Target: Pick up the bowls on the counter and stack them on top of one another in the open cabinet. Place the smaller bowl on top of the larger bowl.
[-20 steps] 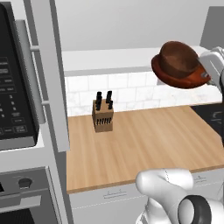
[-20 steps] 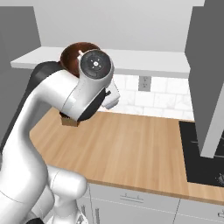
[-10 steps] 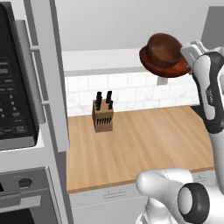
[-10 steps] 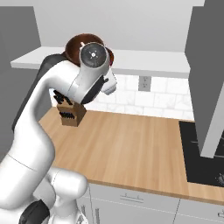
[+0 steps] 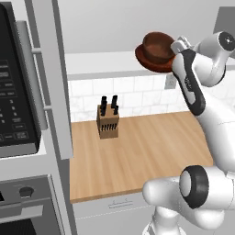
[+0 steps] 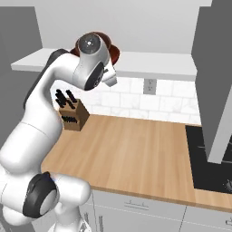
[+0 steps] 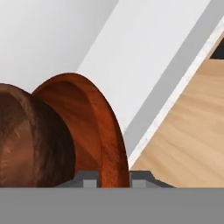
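My gripper (image 7: 114,179) is shut on the rim of the larger bowl (image 7: 103,131), a wide reddish-brown wooden dish. The smaller bowl (image 7: 30,140), dark brown and rounded, sits against its middle, so the two are carried as one stack. In the left base view the larger bowl (image 5: 148,58) with the smaller bowl (image 5: 157,46) hangs at the open cabinet's white shelf (image 5: 101,62), with the gripper (image 5: 176,47) on its right side. In the right base view the arm hides most of the larger bowl (image 6: 114,53). I cannot tell whether the stack touches the shelf. The counter (image 5: 142,151) lies below.
A knife block (image 5: 108,121) stands at the back of the counter below the shelf, also visible as the knife block (image 6: 72,113). A tall grey oven and microwave cabinet (image 5: 27,114) borders the left. A black cooktop (image 6: 208,158) and a grey hood (image 6: 217,68) are at the right.
The arm has carried the stacked bowls left and slightly up, from in front of the shelf to closer in at the shelf. The grip has not changed.
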Robot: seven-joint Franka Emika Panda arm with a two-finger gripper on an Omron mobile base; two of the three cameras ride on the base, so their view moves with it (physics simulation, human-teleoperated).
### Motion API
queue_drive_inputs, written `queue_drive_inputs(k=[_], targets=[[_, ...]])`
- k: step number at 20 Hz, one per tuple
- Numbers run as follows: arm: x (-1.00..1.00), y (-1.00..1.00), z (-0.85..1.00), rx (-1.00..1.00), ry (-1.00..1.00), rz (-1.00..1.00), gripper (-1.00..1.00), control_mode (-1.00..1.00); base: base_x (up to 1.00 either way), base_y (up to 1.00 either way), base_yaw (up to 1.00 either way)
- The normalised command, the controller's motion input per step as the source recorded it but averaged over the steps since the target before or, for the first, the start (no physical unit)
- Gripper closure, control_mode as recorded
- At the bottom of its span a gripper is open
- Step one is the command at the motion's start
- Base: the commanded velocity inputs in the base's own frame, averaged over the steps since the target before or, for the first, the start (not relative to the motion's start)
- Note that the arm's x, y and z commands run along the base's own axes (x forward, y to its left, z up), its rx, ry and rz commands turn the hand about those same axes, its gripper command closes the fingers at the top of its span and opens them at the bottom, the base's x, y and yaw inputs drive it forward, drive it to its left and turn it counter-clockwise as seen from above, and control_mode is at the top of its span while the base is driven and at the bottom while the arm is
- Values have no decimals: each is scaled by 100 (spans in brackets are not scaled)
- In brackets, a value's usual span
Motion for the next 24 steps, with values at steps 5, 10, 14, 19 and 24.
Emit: queue_drive_inputs(k=[5, 10, 14, 19, 24], targets=[[77, 5, 3, 0, 0, -11, 100, -100, 0, 0, 0], [71, 5, 12, 0, 0, -12, 100, -100, 0, 0, 0], [60, 4, 9, 0, 0, -11, -100, -100, 0, 0, 0], [17, 0, 0, 0, 0, -2, -100, -100, 0, 0, 0], [-6, 0, 2, 0, -2, 0, -100, -100, 0, 0, 0]])
